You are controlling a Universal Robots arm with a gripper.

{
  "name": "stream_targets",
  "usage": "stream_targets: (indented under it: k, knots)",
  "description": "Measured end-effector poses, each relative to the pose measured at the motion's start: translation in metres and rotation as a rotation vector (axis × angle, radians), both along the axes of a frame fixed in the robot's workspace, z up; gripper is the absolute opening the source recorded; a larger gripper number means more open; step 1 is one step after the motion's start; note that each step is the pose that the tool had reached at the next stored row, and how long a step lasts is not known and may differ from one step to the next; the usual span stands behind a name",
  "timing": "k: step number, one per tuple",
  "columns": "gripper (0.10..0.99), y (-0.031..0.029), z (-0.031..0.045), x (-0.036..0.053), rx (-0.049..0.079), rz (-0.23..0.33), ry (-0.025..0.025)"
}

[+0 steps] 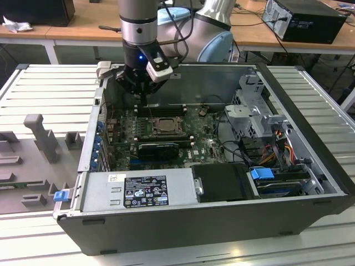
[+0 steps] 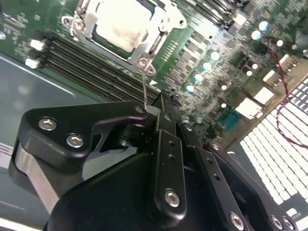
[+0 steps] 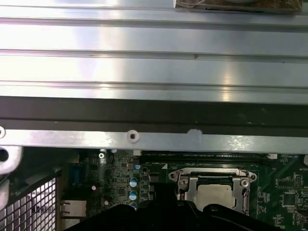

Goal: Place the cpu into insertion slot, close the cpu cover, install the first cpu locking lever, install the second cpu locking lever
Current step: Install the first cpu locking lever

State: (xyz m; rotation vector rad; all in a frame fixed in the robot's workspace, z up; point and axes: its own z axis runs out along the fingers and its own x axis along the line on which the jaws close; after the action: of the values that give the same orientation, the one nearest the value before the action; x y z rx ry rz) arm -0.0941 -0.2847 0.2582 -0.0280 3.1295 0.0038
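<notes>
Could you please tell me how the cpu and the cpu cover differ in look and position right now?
The cpu is a solid, pale, matte square; the cpu cover is a shiny open frame. The cpu fills the window; the cpu cover surrounds it. Both are square and lie flat.

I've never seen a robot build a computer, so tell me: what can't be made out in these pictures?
Socket's pin field: covered in both wrist views by the pale silver-beige square cpu and the thin silver metal frame cover.
Thin wire lever: in the second wrist view one end disappears behind the black gripper.
Cover's near edge: blocked by the gripper's body in the first wrist view.
</notes>
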Motion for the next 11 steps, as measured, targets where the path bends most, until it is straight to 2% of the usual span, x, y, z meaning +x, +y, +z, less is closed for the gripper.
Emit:
stream_targets:
  k: [9,11]
  knots:
    - [0.106,0.0000,-0.0009,0.0215,0.000,0.000,0.0000]
    - [0.106,0.0000,-0.0013,0.0291,0.000,0.000,0.0000]
